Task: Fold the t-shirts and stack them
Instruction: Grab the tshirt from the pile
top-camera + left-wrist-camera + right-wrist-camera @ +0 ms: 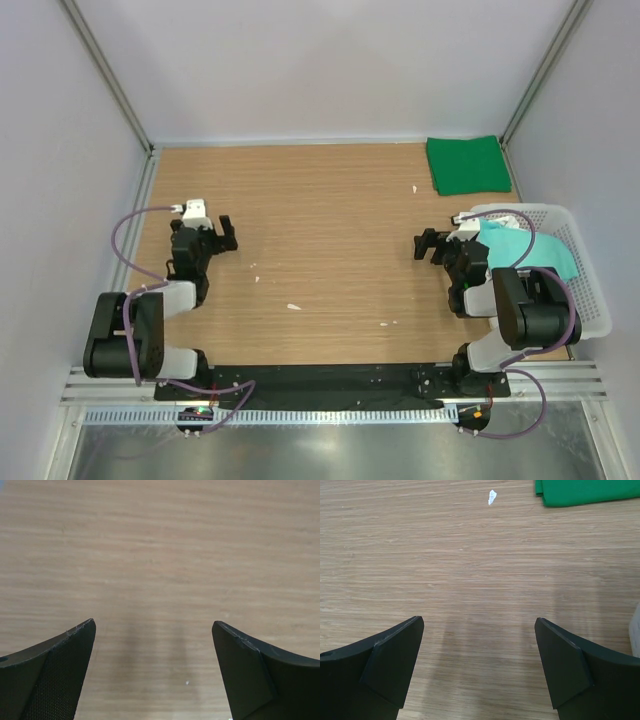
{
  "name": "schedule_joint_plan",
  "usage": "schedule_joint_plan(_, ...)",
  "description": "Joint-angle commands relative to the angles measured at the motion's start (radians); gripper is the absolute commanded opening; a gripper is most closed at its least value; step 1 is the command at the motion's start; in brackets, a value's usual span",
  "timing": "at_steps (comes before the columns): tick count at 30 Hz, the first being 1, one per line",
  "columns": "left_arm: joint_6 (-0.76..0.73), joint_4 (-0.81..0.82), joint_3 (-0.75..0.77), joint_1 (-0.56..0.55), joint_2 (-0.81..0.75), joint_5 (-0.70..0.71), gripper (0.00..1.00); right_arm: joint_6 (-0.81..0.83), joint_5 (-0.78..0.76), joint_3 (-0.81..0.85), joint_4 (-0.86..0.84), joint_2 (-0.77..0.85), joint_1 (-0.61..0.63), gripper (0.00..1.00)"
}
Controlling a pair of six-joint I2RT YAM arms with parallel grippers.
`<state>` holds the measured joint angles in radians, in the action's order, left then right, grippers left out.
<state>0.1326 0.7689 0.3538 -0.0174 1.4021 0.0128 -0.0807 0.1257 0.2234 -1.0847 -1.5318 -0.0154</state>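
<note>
Plainly, both grippers are held wide and empty, and the shirts all lie on the right.

At the left of the table (pixel 320 200), the left gripper (pixel 228 233) is seen hovering with its jaws fully apart and only bare wood between them, well apart from any shirt. Further right, the right gripper (pixel 428 245) is likewise spread wide with nothing held. The teal shirt (pixel 530 250) is found just to its right, crumpled in the basket (pixel 592 300), with its length running from far-left to near-right. The green shirt (pixel 468 165) is laid folded at the far right corner, its longer side across the table. A white shirt cannot be made out. The right arm is judged much the nearer, so the teal shirt would be reached by a turn to the right.
</note>
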Motion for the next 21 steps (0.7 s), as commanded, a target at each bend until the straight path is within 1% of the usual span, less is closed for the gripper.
schedule_joint_plan(1,0.004,-0.166,0.094,0.005,-0.103,0.053,1.0,0.021,-0.116,0.024,-0.077,-0.002,-0.04,1.0)
schedule_joint_plan(2,0.004,-0.172,0.099,0.005,-0.118,0.052,1.0,0.019,-0.136,0.021,-0.078,0.005,-0.037,1.0)
schedule_joint_plan(4,0.009,-0.175,0.1,0.005,-0.164,0.075,1.0,0.021,-0.202,0.033,-0.003,0.062,-0.014,1.0)
schedule_joint_plan(5,0.021,-0.19,0.112,0.005,-0.185,0.117,1.0,0.009,-0.309,0.071,0.157,0.143,0.015,1.0)
schedule_joint_plan(6,0.027,-0.2,0.123,0.005,-0.186,0.14,1.0,0.009,-0.375,0.114,0.286,0.194,0.05,1.0)
schedule_joint_plan(7,0.042,-0.213,0.134,0.005,-0.192,0.169,1.0,-0.098,-0.45,0.161,0.412,0.229,0.06,1.0)
schedule_joint_plan(8,0.059,-0.23,0.155,0.001,-0.192,0.203,1.0,-0.179,-0.493,0.209,0.522,0.255,0.061,1.0)
schedule_joint_plan(9,0.096,-0.233,0.162,-0.006,-0.189,0.295,0.99,-0.235,-0.515,0.305,0.731,0.301,0.063,1.0)
schedule_joint_plan(10,0.117,-0.232,0.168,-0.007,-0.183,0.324,1.0,-0.288,-0.502,0.348,0.812,0.312,0.065,1.0)
schedule_joint_plan(11,0.14,-0.233,0.174,-0.01,-0.177,0.351,1.0,-0.303,-0.491,0.388,0.877,0.324,0.066,1.0)
schedule_joint_plan(12,0.215,-0.244,0.192,-0.012,-0.166,0.404,1.0,-0.323,-0.486,0.477,1.017,0.341,0.069,1.0)
schedule_joint_plan(13,0.255,-0.266,0.212,-0.012,-0.148,0.423,1.0,-0.342,-0.497,0.52,1.076,0.348,0.068,1.0)
schedule_joint_plan(14,0.306,-0.329,0.23,-0.015,-0.135,0.443,1.0,-0.378,-0.517,0.56,1.138,0.348,0.068,1.0)
schedule_joint_plan(15,0.356,-0.373,0.253,-0.016,-0.123,0.458,1.0,-0.399,-0.549,0.643,1.255,0.346,0.068,1.0)
schedule_joint_plan(16,0.434,-0.426,0.32,-0.016,-0.109,0.446,1.0,-0.418,-0.645,0.687,1.319,0.326,0.06,1.0)
schedule_joint_plan(17,0.447,-0.536,0.358,-0.016,-0.074,0.422,1.0,-0.479,-0.705,0.736,1.386,0.312,0.051,1.0)
schedule_joint_plan(18,0.449,-0.587,0.404,-0.016,-0.059,0.397,1.0,-0.514,-0.756,0.843,1.536,0.29,0.04,1.0)
schedule_joint_plan(19,0.45,-0.635,0.474,-0.016,-0.037,0.357,1.0,-0.542,-0.794,0.891,1.599,0.27,0.029,1.0)
schedule_joint_plan(20,0.455,-0.69,0.505,-0.016,-0.008,0.314,1.0,-0.553,-0.781,0.931,1.652,0.225,-0.038,1.0)
schedule_joint_plan(21,0.455,-0.695,0.523,-0.018,0.004,0.278,1.0,-0.577,-0.794,0.988,1.737,0.208,-0.064,1.0)
